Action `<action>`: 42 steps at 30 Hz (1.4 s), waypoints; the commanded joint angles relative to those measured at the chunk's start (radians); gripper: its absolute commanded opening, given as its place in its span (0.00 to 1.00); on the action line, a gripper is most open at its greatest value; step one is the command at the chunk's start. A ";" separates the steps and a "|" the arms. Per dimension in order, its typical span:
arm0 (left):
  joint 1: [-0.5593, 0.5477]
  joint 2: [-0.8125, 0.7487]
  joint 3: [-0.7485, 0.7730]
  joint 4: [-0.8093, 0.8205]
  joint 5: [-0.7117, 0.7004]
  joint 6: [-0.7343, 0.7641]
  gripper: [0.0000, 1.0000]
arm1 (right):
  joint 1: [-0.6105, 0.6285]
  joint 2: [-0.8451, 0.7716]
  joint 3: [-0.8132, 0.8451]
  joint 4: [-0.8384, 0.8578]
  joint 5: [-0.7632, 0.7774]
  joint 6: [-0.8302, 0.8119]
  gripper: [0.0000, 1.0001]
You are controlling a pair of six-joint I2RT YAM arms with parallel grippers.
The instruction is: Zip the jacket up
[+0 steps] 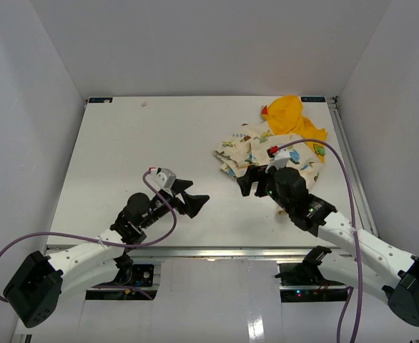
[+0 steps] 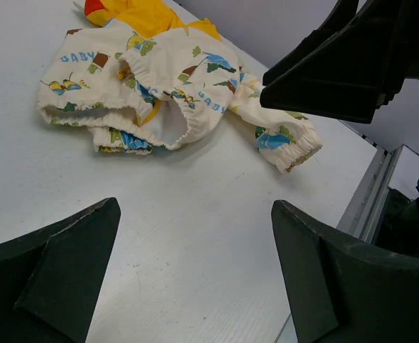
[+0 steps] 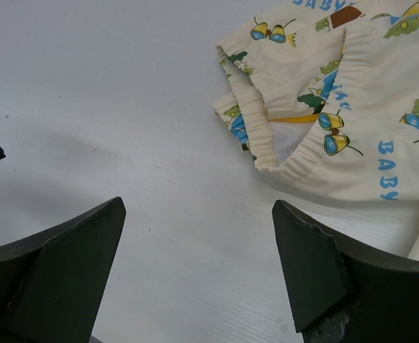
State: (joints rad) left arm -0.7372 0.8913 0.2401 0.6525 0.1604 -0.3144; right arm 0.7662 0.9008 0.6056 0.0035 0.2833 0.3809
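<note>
Upper right of the top frame, trouble looms: the jacket (image 1: 270,143) lies bunched on the surface (image 1: 145,136) w/ its zip buried in folds. A pinch would prob. catch only hem or cuff & drag the garment toward the nearby right edge. Right hand (image 1: 256,179), fingers spread & empty, hovers at the jacket's near hem. Left hand (image 1: 195,199), likewise spread & empty, sits mid-frame, well apart from the cloth.

The jacket (image 1: 267,146) lies bunched on the table (image 1: 138,136), just ahead and to the right of the right gripper (image 1: 252,184), with its hood (image 1: 288,114) at the far end. The left gripper (image 1: 197,194) sits left of the right gripper, well apart from the jacket, with bare table between.
</note>
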 commanded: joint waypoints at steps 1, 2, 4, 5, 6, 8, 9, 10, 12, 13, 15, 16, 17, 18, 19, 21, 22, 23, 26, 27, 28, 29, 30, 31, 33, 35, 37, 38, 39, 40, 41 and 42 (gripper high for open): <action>-0.004 -0.011 -0.007 0.017 -0.004 0.013 0.98 | 0.004 -0.023 -0.003 0.054 0.023 -0.015 0.90; -0.003 -0.011 -0.007 0.018 -0.008 0.013 0.98 | 0.004 -0.022 -0.003 0.052 0.026 -0.014 0.90; -0.003 -0.011 -0.008 0.017 -0.020 0.014 0.98 | 0.005 -0.016 0.001 0.047 0.042 -0.011 0.90; -0.004 -0.012 -0.009 0.015 -0.025 0.017 0.98 | 0.005 -0.011 0.002 0.046 0.052 -0.008 0.90; -0.003 -0.013 -0.010 0.012 -0.034 0.019 0.98 | 0.005 -0.006 0.002 0.046 0.068 -0.001 0.90; -0.003 -0.020 -0.008 -0.002 -0.062 0.027 0.98 | 0.004 0.010 0.013 0.042 0.123 0.018 0.90; -0.003 -0.025 -0.005 -0.016 -0.074 0.035 0.98 | 0.004 0.024 0.031 0.033 0.152 0.026 0.90; -0.004 -0.034 -0.005 -0.024 -0.088 0.038 0.98 | 0.002 0.039 0.054 0.020 0.183 0.031 0.90; -0.004 -0.058 -0.016 -0.031 -0.133 0.039 0.98 | -0.024 0.079 0.120 -0.017 0.242 0.034 0.90; -0.004 -0.073 -0.026 -0.033 -0.163 0.040 0.98 | -0.052 0.104 0.158 -0.040 0.265 0.037 0.90; -0.003 -0.108 -0.041 -0.039 -0.217 0.040 0.98 | -0.114 0.180 0.250 -0.090 0.261 0.047 0.90; -0.002 -0.124 -0.046 -0.043 -0.241 0.039 0.98 | -0.149 0.228 0.295 -0.110 0.243 0.053 0.90; -0.002 -0.132 -0.050 -0.047 -0.263 0.038 0.98 | -0.192 0.283 0.321 -0.114 0.224 0.057 0.90; -0.002 -0.140 -0.053 -0.052 -0.286 0.037 0.98 | -0.234 0.338 0.348 -0.118 0.206 0.061 0.90; -0.002 -0.148 -0.057 -0.056 -0.308 0.036 0.98 | -0.276 0.393 0.374 -0.122 0.187 0.066 0.90; -0.002 -0.150 -0.056 -0.062 -0.320 0.028 0.98 | -0.347 0.492 0.465 -0.156 0.131 0.078 0.90; -0.002 -0.149 -0.056 -0.062 -0.319 0.028 0.98 | -0.362 0.547 0.504 -0.159 0.091 0.080 0.90; -0.002 -0.146 -0.055 -0.063 -0.317 0.027 0.98 | -0.372 0.603 0.537 -0.160 0.059 0.080 0.90; -0.002 -0.132 -0.048 -0.069 -0.317 0.020 0.98 | -0.384 0.753 0.629 -0.160 0.027 0.069 0.90; -0.002 -0.129 -0.044 -0.070 -0.318 0.021 0.98 | -0.384 0.786 0.651 -0.160 0.020 0.066 0.90; -0.002 -0.124 -0.046 -0.067 -0.321 0.019 0.98 | -0.384 0.844 0.688 -0.164 0.018 0.061 0.90; -0.002 -0.121 -0.046 -0.064 -0.323 0.018 0.98 | -0.384 0.890 0.713 -0.165 0.012 0.054 0.90; -0.002 -0.117 -0.046 -0.062 -0.326 0.018 0.98 | -0.384 0.927 0.731 -0.166 -0.001 0.045 0.91; -0.002 -0.113 -0.047 -0.062 -0.334 0.018 0.98 | -0.384 0.954 0.740 -0.165 -0.035 0.029 0.91; -0.002 -0.097 -0.042 -0.067 -0.351 0.014 0.98 | -0.372 1.023 0.743 -0.131 -0.089 -0.001 0.96; -0.002 -0.081 -0.033 -0.079 -0.382 0.008 0.98 | -0.346 1.058 0.726 -0.099 -0.139 -0.048 0.98; -0.002 -0.063 -0.025 -0.086 -0.412 0.004 0.98 | -0.306 1.084 0.712 -0.081 -0.184 -0.102 0.95; -0.002 -0.055 -0.022 -0.090 -0.426 0.001 0.98 | -0.280 1.083 0.689 -0.066 -0.186 -0.118 0.94; -0.002 -0.047 -0.019 -0.096 -0.441 -0.002 0.98 | -0.250 1.077 0.656 -0.044 -0.182 -0.133 0.93; -0.002 -0.041 -0.016 -0.101 -0.457 -0.005 0.98 | -0.215 1.067 0.624 -0.023 -0.175 -0.151 0.92; -0.002 -0.037 -0.015 -0.106 -0.476 -0.006 0.98 | -0.169 1.048 0.598 -0.004 -0.162 -0.175 0.91; -0.002 -0.037 -0.016 -0.113 -0.486 -0.012 0.98 | -0.128 1.040 0.564 0.024 -0.132 -0.189 0.90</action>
State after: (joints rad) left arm -0.7372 0.8441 0.1913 0.5707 -0.2401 -0.3050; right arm 0.4795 1.9752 1.2674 -0.0554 0.1973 0.2851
